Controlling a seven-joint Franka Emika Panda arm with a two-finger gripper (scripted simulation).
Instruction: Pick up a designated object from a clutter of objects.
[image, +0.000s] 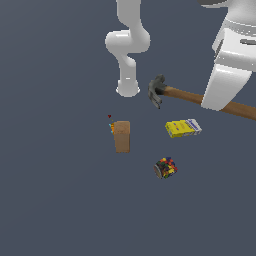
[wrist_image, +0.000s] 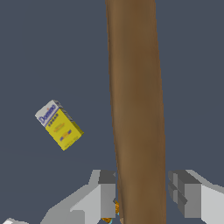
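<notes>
The hammer (image: 200, 97) hangs in the air above the tabletop (image: 55, 200), held by the gripper (wrist_image: 144, 194). In the wrist view its brown handle runs straight between the two grey fingers (wrist_image: 105, 192), which are closed on it from both sides. In the exterior view the white hand of the arm covers the middle part of the handle. The dark head points to the exterior view's left, and the far end of the handle goes out toward the right edge of that view.

Around the hammer there is free air on every side, and nothing touches it except the gripper.

Below it on the tabletop lies the yellow-and-white box (image: 183, 128), flat, almost under the handle. The tan box (image: 122, 136) stands upright, more to the exterior view's left, with small coloured pieces just beside its top corner. The jar (image: 165, 168) of coloured pieces lies near the yellow-and-white box, apart from both boxes. The white base of the arm (image: 128, 88) stands behind the tan box.
</notes>
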